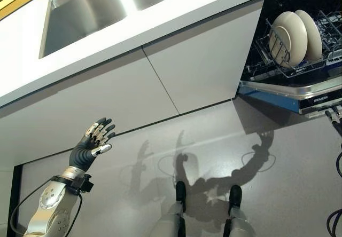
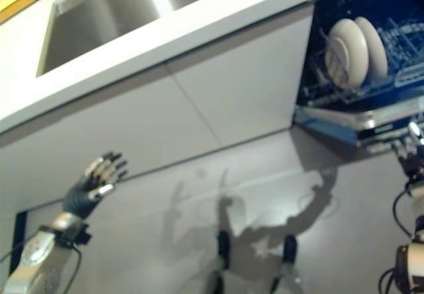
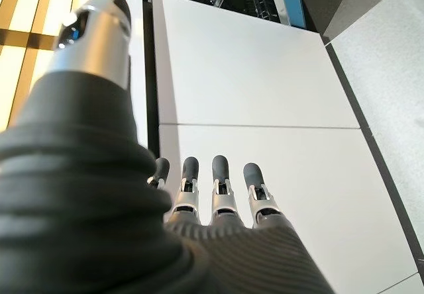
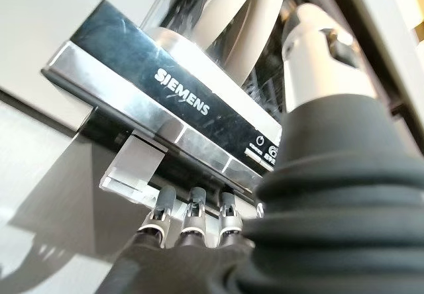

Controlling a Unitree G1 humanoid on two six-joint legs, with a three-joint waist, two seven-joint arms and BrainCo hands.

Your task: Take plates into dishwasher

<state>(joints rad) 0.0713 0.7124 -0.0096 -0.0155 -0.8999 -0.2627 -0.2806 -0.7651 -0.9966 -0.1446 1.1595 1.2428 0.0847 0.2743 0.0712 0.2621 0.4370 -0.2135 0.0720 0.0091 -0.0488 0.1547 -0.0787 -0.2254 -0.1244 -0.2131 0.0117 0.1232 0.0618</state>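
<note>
— Where are the plates (image 1: 295, 37)?
— Two of them stand on edge, side by side in the dishwasher rack (image 1: 312, 61), above and beyond the right hand (image 2: 409, 153) fingertips, untouched.
— And that hand?
— Fingers straight, tips just under the open dishwasher door (image 4: 172, 118) and its handle.
— The other one?
— Left hand (image 1: 92, 143) spread, empty, raised before the white cabinet fronts (image 1: 176, 77), well apart from the plates, below the sink (image 1: 96, 10).

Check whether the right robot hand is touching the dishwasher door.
Cannot tell. The right wrist view shows the right robot hand reaching just under the dishwasher door handle, contact unclear.
</note>
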